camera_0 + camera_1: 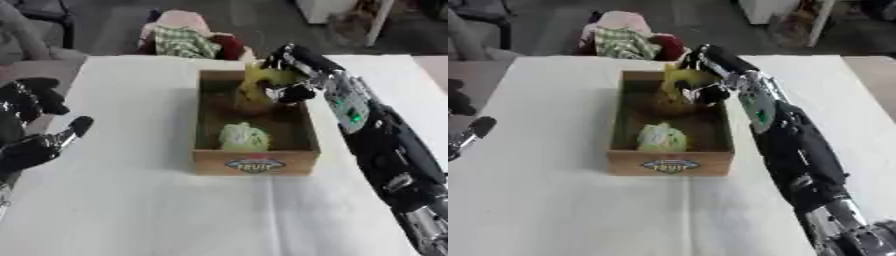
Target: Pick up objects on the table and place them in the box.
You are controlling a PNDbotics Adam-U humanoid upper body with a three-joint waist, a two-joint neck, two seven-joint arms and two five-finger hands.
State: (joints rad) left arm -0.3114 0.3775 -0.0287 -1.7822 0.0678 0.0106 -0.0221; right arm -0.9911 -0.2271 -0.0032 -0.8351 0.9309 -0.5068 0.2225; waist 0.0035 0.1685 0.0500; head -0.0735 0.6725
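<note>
1. A wooden box (254, 162) is being shown near the middle of a white table (131, 200), its labelled front wall turned toward the table's near edge.
2. A pale green, rounded object (243, 137) is lying inside the box, against the near wall.
3. A yellow object (258, 85) is being held in the far half of the box by the right hand (293, 75), partly below the rim.
4. The right hand's fingers are being curled round the yellow object, with the thumb side pressed against its right flank; whether the object is touching the box floor cannot be told.
5. The right arm is being stretched in from the table's near right corner, running along the right wall of the box.
6. The left hand (39, 142) is being held over the table's left edge, well apart from the box.
7. Its fingers are being kept relaxed and spread, with nothing between them.
8. A heap of cloth (188, 40), checked green with pink and red parts, is lying just beyond the table's far edge, behind the box.
</note>
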